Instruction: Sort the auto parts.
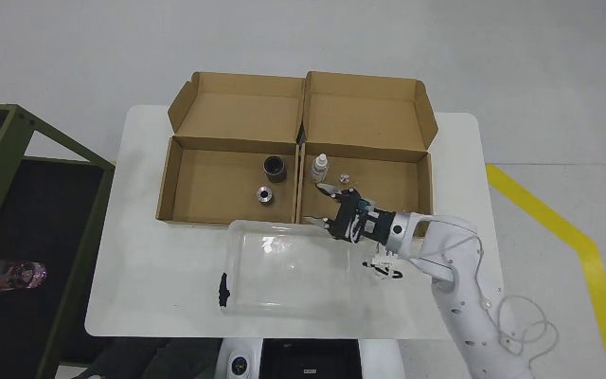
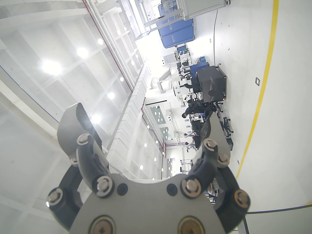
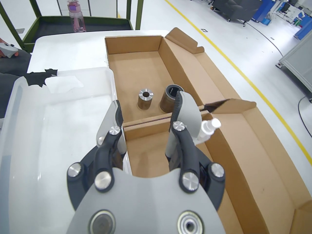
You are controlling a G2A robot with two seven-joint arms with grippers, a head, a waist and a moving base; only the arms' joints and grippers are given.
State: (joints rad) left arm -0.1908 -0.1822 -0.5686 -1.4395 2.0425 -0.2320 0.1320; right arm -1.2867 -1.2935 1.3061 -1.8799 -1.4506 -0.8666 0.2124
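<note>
1. The white rounded table [image 1: 133,237] carries the whole job, with the containers set close in front of the robot, probably so that both arms can reach them.

2. Two open brown cardboard boxes stand side by side with their walls touching and their lids folded back. This leaves the left box [image 1: 169,180] and the right box [image 1: 428,185] open from above for dropping parts in.

3. A clear plastic bin [image 1: 284,225] sits just in front of the boxes, its far rim against their near walls. It looks like the source tray, placed so that each transfer is short. A scrap of black tape [image 1: 223,289] clings to its left edge.

4. The right gripper [image 1: 325,207] hangs over the near wall of the right box, where the box meets the bin. Its jaws are apart and hold nothing. The left gripper [image 2: 146,112] points up toward the ceiling, away from the table, also spread wide and unloaded; it looks parked out of the way.

5. The metal parts are in the left box: a dark cylindrical bearing sleeve [image 1: 275,169] and, near it, a shorter shiny steel bushing [image 1: 262,195], both upright.

6. The right box holds a small white plastic bottle [image 1: 321,168], upright beside the shared wall, and a tiny pale part [image 1: 345,177] near it. The split suggests sorting by material, and the task appears nearly finished.
</note>
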